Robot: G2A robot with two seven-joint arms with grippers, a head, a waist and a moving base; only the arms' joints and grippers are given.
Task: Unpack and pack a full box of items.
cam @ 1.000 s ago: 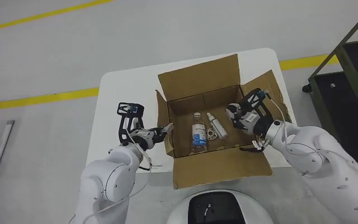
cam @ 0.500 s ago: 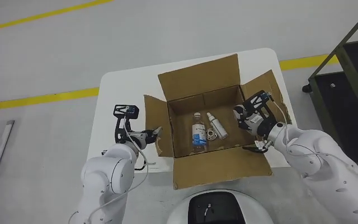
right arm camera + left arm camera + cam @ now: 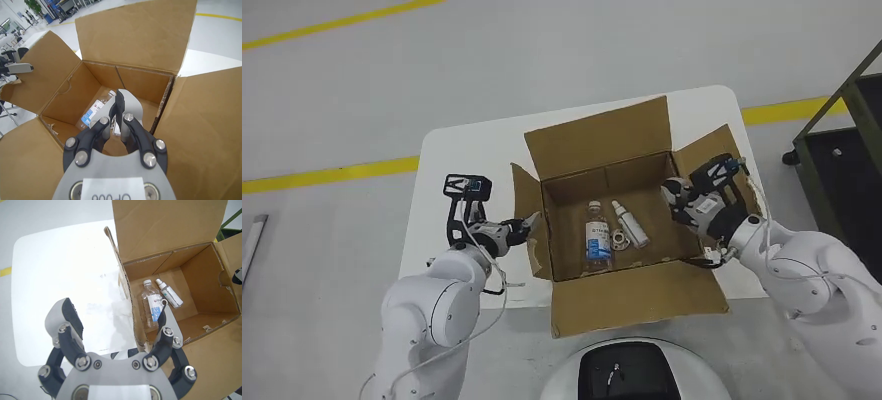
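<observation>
**Both hands at the box, bottles waiting on its floor**

The open brown corrugated cardboard box (image 3: 191,262) sits on the white bench (image 3: 56,266), all four flaps open. The left hand (image 3: 117,308) is spread wide, straddling the box's ragged left flap (image 3: 123,289) with one finger outside and one inside. The right hand (image 3: 118,98) hangs over the box's right side, pads pressed together with nothing between them.

On the box floor lies a clear ribbed plastic bottle with a white cap and a blue-and-white label (image 3: 151,302), its long axis running front to back and its cap toward the back wall. It sits nearer the left wall, so the left hand looks closer. Just beside it, toward the right wall, lies a slim white spray bottle (image 3: 169,294), smooth, slightly angled, and likely prone to rolling.
</observation>
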